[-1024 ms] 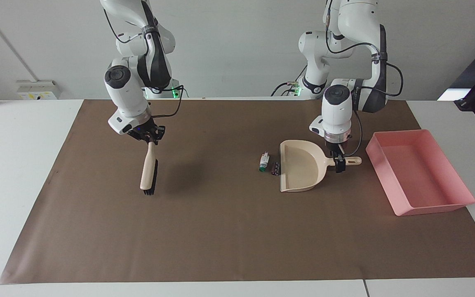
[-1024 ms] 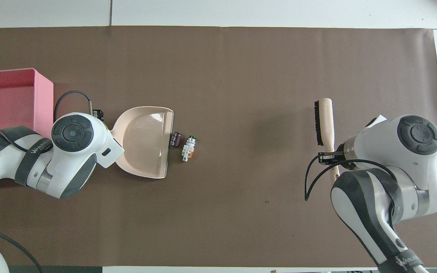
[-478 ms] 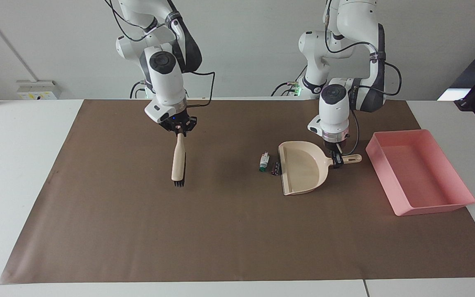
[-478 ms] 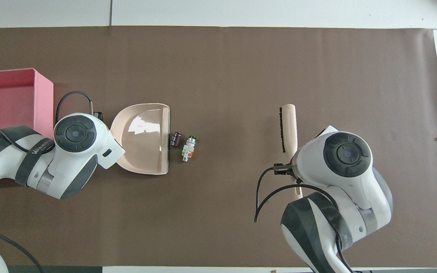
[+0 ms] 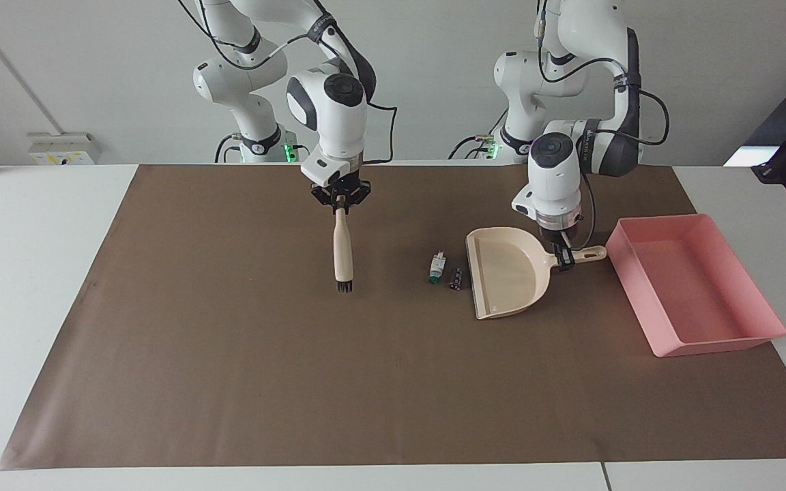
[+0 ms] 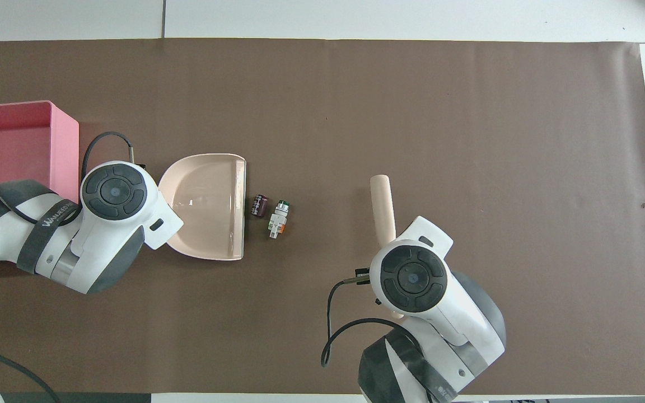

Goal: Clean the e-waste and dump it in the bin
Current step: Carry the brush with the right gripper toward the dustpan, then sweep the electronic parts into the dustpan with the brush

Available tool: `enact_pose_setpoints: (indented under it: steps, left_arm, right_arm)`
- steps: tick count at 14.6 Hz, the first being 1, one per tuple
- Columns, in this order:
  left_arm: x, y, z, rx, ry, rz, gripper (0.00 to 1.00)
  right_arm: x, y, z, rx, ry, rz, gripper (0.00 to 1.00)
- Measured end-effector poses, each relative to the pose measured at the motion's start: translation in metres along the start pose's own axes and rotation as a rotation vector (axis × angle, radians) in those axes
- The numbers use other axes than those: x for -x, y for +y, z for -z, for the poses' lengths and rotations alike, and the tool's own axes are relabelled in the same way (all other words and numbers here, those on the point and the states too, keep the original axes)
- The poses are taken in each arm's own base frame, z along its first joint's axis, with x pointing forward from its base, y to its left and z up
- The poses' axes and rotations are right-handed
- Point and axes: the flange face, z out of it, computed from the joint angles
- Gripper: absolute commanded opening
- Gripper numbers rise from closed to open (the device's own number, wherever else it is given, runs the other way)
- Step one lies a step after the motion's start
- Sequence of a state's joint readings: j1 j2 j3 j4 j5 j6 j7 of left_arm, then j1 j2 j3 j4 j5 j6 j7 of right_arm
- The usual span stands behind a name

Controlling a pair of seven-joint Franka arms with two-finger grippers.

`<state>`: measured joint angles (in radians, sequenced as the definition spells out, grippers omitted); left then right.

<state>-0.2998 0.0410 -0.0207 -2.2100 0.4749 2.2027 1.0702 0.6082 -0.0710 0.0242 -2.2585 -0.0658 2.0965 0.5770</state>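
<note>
The e-waste lies on the brown mat as two tiny pieces: a white one with a green end (image 5: pixel 437 267) (image 6: pixel 277 218) and a dark cylinder (image 5: pixel 456 278) (image 6: pixel 259 205). A beige dustpan (image 5: pixel 505 273) (image 6: pixel 208 207) has its mouth facing them, a small gap from the cylinder. My left gripper (image 5: pixel 563 258) is shut on the dustpan's handle. My right gripper (image 5: pixel 340 198) is shut on the handle of a beige brush (image 5: pixel 342 249) (image 6: pixel 383 207). The brush hangs bristles-down over the mat, toward the right arm's end from the e-waste. Both grippers are hidden under their wrists in the overhead view.
The bin (image 5: pixel 717 344) (image 6: pixel 65 145), a shallow pink tray, sits at the left arm's end of the table, beside the dustpan's handle. The brown mat (image 5: pixel 229 382) covers most of the white table.
The right arm carried the brush from near its own end toward the e-waste. The left gripper shut on the dustpan handle and shifted the pan slightly away from the pieces.
</note>
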Motion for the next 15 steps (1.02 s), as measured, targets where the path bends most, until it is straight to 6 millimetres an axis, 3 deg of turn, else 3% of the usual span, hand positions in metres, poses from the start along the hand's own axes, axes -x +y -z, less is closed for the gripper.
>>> enact_pose_setpoints:
  steps: [3, 6, 11, 15]
  left_arm:
    - [-0.009, 0.002, 0.002, -0.026, -0.041, -0.052, 0.0]
    - [-0.012, 0.005, -0.002, -0.025, -0.053, -0.071, 0.0]
    - [-0.021, 0.009, -0.003, -0.025, -0.055, -0.085, 0.0]
    - [-0.023, 0.012, -0.005, -0.02, -0.056, -0.091, 0.0]
  right_arm:
    - [0.002, -0.025, -0.005, -0.007, 0.014, 0.04, 0.0]
    - [-0.012, -0.051, -0.008, -0.01, 0.019, 0.065, 0.0]
    - [-0.027, -0.133, -0.032, -0.003, 0.014, 0.072, 0.0]
    - [-0.021, -0.166, -0.038, -0.041, 0.013, 0.091, 0.0]
